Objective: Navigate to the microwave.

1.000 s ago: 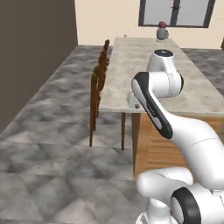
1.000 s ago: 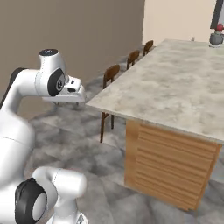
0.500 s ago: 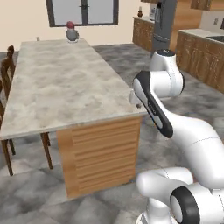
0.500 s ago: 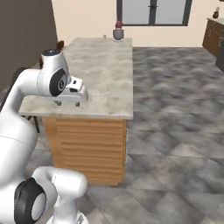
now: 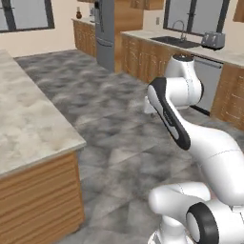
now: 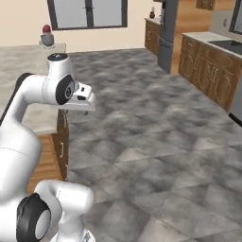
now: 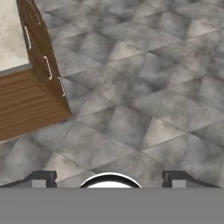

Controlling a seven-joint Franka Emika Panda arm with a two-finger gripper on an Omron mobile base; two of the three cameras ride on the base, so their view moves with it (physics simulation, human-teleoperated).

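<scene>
Base has turned right since half a second ago: island (image 5: 33,124) slid to the left, far cabinet run now ahead.
Grey tile floor (image 6: 160,142) lies open; sink (image 5: 172,40), toaster (image 5: 212,40), fridge (image 5: 106,28) along the wall; microwave not identifiable. Gripper (image 7: 109,180) fingertips spread wide, empty, above the floor beside the island's drawers (image 7: 43,65).

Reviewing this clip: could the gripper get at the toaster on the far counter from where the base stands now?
Probably not. The toaster sits on the far counter by the sink, across open grey floor; the gripper points down at the floor.
</scene>
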